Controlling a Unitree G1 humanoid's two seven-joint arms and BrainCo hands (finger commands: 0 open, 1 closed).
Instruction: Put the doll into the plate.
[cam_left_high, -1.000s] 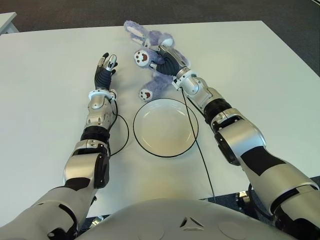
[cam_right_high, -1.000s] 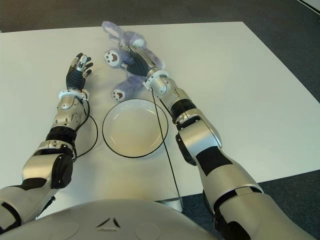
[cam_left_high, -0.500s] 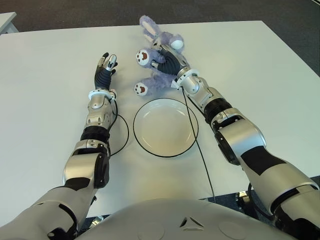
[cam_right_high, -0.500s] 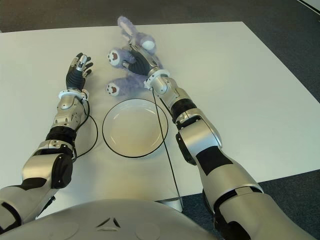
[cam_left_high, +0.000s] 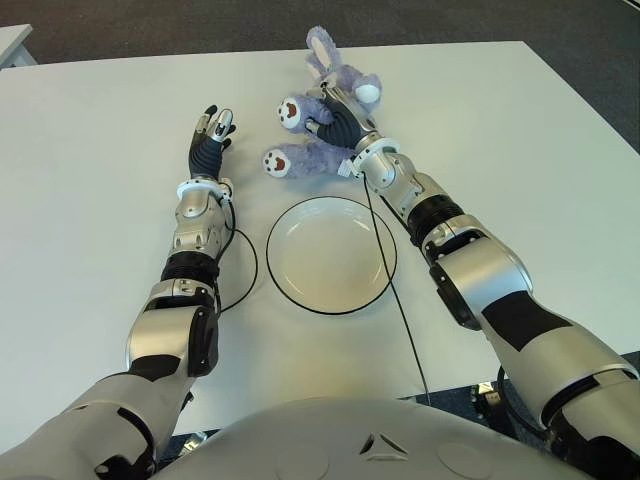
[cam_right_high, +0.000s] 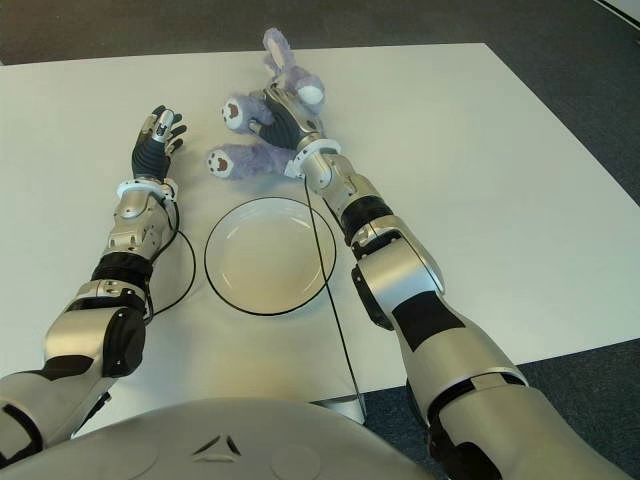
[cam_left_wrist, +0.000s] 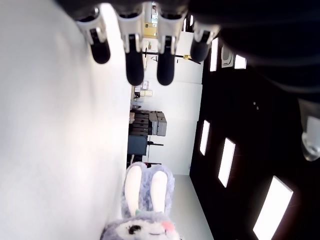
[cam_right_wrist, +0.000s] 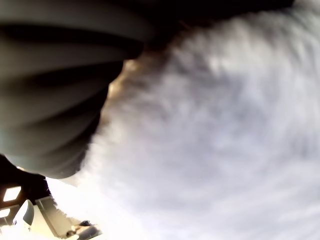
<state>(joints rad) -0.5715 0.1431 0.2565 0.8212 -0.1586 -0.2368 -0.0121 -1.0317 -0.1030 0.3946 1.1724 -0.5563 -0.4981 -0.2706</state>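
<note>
White table (cam_left_high: 520, 140) carries the work area, with dark floor beyond its far edge. My right hand (cam_left_high: 340, 125) is clamped around the body of the purple rabbit doll (cam_left_high: 318, 135), its two paws pointing toward my left. It sits just beyond the far rim of the plate (cam_left_high: 331, 255), apart from it. My left hand (cam_left_high: 210, 140) shows left of the doll, fingers extended and holding nothing.

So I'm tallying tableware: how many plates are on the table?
1. The plate lies on the table between the arms, nearer the robot than the doll in the right hand.
</note>
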